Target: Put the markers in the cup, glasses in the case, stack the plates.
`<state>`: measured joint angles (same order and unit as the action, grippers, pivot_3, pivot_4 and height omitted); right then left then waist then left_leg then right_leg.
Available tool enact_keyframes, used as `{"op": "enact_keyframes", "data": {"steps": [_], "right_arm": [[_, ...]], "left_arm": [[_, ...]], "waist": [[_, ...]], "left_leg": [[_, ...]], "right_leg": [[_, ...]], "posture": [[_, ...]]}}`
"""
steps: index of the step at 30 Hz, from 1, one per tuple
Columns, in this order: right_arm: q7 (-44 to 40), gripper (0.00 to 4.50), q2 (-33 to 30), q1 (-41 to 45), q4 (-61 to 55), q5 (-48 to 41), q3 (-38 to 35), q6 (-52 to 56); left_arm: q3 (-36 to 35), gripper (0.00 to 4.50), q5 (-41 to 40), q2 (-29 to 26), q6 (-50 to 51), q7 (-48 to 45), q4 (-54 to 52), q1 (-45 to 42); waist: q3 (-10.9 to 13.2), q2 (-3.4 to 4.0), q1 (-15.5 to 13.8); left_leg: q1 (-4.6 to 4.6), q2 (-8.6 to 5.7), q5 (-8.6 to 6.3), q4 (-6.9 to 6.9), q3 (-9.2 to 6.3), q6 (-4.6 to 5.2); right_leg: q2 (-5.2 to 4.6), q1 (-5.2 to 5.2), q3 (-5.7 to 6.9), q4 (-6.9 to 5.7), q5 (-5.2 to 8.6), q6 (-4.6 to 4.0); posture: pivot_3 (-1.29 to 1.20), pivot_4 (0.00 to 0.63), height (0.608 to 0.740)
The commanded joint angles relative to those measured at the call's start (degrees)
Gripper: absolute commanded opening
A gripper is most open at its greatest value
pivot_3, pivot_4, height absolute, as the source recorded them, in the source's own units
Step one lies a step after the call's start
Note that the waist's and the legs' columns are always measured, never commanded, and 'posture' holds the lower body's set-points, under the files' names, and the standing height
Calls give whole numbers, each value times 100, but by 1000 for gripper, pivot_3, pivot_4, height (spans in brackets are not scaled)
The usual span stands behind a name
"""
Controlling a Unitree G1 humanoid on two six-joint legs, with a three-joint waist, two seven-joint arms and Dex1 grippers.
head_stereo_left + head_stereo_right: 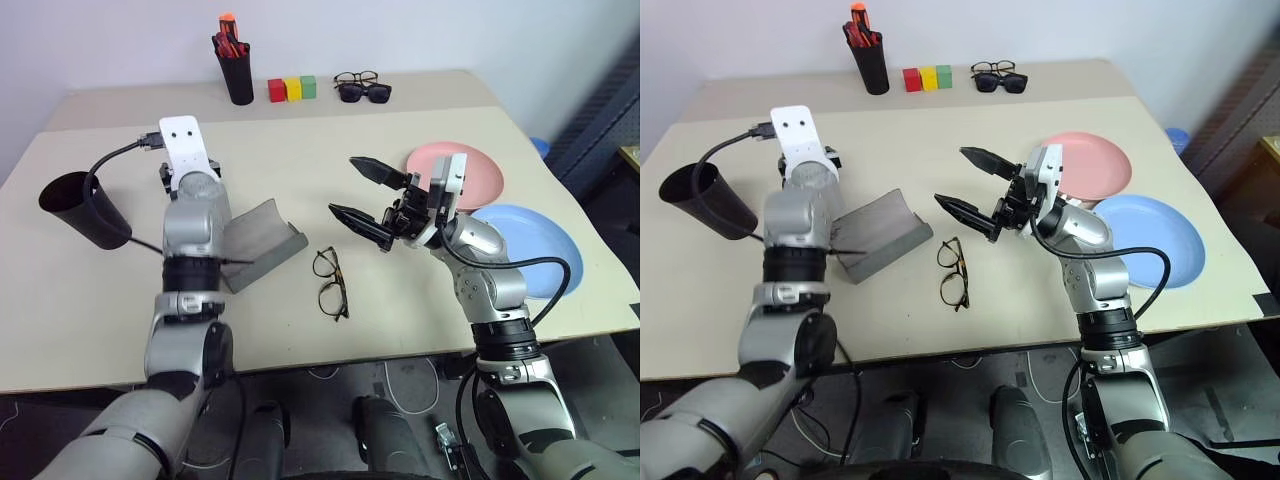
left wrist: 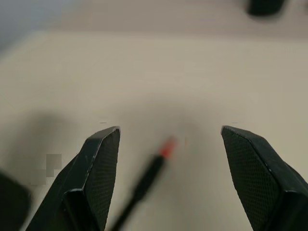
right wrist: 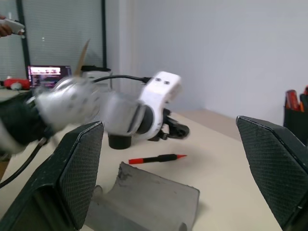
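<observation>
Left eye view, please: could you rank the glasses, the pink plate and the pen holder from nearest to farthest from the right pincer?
From the right pincer, which is open:
1. The glasses, just below it toward the table's near edge.
2. The pink plate, off to its right.
3. The pen holder, far back by the wall, to its left.

An office or lab room. A beige surface [image 1: 300, 160] stands against a plain white wall [image 1: 420, 30]. Beyond it, a lit laptop screen [image 3: 49, 77] sits by glass partitions [image 3: 57, 33].
</observation>
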<state>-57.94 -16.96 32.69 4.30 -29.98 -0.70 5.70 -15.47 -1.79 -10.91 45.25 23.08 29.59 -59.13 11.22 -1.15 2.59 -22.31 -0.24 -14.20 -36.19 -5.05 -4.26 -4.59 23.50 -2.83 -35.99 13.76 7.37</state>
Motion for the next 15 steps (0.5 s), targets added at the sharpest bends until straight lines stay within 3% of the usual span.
{"op": "enact_keyframes", "data": {"steps": [1, 6, 15], "right_arm": [[61, 4500, -4, -6, -188, -2, -84, -113], [119, 4500, -34, -58, -250, 15, -111, -128], [189, 4500, -110, -185, -360, 3, -156, -126]], "left_arm": [[-21, 3397, -26, -473, 104, -451, 1238, -545], [-184, 3397, -131, -878, -7, -571, 2412, -977], [-86, 3397, -153, -1242, 140, -782, 3007, -1232]], "waist": [[0, 1, 35], [1, 1, 52], [2, -1, -22]], "left_leg": [[0, 0, 0, 2, 0, 0], [-2, 0, 0, 12, 0, 0], [-6, -1, 0, 7, 0, -1]], "right_leg": [[0, 3, 0, 0, 0, 0], [-1, 11, 0, -2, 0, 0], [-4, 9, 0, -1, 0, 0]], "posture": [[0, 150, 740], [0, 150, 740], [0, 150, 740]]}}
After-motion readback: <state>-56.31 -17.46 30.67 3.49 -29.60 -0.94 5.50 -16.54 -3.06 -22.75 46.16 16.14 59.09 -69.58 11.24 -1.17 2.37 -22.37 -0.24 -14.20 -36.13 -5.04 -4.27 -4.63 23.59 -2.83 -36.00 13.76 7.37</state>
